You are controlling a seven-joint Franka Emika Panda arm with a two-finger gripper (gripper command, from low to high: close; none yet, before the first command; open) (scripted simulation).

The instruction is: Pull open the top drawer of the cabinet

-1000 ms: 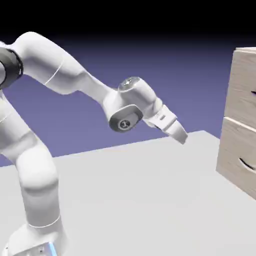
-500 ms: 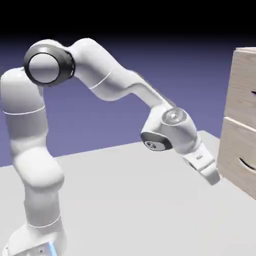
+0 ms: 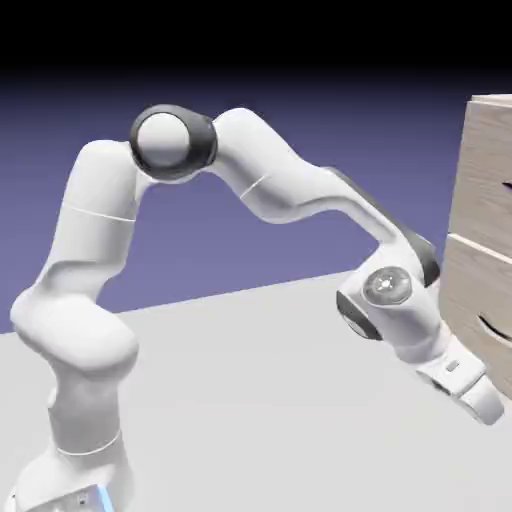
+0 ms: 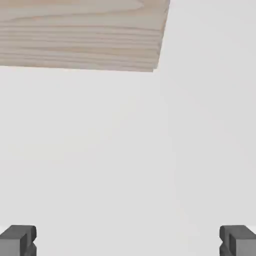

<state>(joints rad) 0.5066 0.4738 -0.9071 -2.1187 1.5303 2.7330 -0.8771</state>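
White two-finger gripper (image 3: 487, 408) is hanging low at the frame's lower right, fingers wide apart, empty. Pale wood-grain top drawer (image 3: 488, 180) sits upper right; its dark handle is barely showing. Arm needs lifting, wrist levelling.

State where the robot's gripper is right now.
In the exterior view the gripper is low at the right, just above the table, in front of the cabinet's lower drawer, below the top drawer.

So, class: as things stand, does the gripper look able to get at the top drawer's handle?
Probably not yet. The gripper hangs low by the table, pointing downward, open, well below the top drawer. Nothing stands between them, but it must rise and turn toward the cabinet.
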